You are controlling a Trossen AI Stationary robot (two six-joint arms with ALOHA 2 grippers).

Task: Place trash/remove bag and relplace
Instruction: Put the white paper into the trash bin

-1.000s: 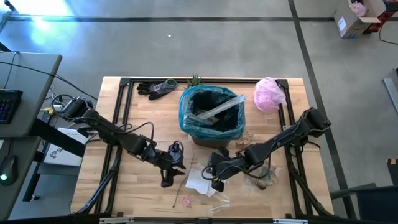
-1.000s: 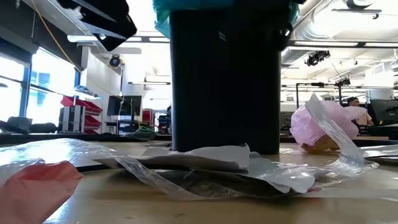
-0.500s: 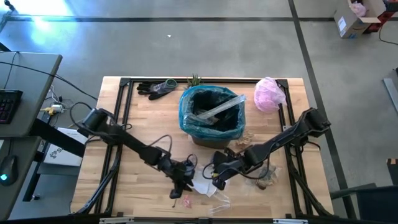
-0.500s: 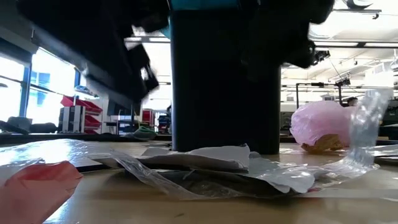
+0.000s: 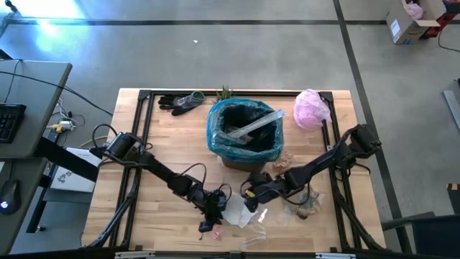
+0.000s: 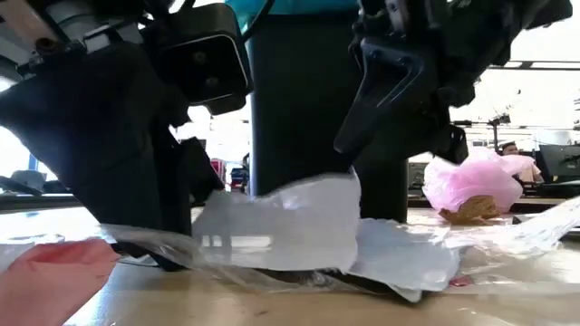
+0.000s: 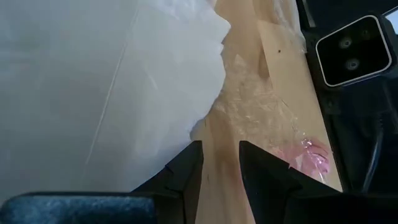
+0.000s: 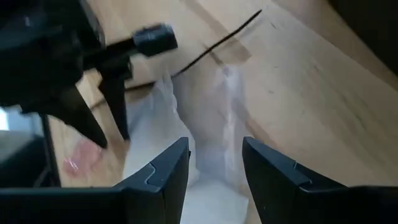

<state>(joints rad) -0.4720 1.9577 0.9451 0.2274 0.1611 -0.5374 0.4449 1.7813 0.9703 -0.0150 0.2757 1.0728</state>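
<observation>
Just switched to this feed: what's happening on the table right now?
Both arms are down over the litter near the table's front edge. The left gripper and right gripper, both open, flank a white paper scrap and clear wrappers. The teal-lined bin already holds a long silvery wrapper.

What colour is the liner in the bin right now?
Teal blue-green liner, clearest in the high view.

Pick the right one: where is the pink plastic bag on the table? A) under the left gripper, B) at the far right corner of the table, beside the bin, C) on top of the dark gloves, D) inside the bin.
B: the high view shows the pink plastic bag lying on the table near its far right corner, just right of the bin, well apart from the dark gloves.
</observation>
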